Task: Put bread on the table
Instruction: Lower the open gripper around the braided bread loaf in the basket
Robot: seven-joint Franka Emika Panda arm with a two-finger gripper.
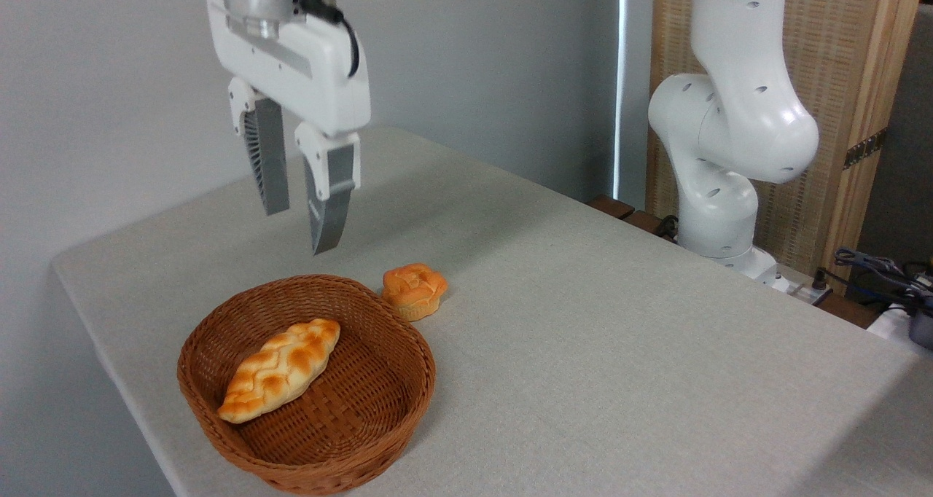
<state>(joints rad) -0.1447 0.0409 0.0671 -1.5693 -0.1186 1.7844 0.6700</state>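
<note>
Our gripper (299,229) hangs with its fingers spread and empty, above the far rim of the basket (408,402). The bread (280,369) lies inside, below and nearer the camera, its long axis slanting from near-left up to far-right. We judge the table (619,337) to the right offers bare cloth.

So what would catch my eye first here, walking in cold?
Probably the white hand hanging open in the upper left, above the far rim of the basket. Next, the braided bread lying slantwise inside that basket near the table's front left corner. Then the small orange bun sitting on the cloth just behind the basket, and the bulky white arm base at the right.
</note>
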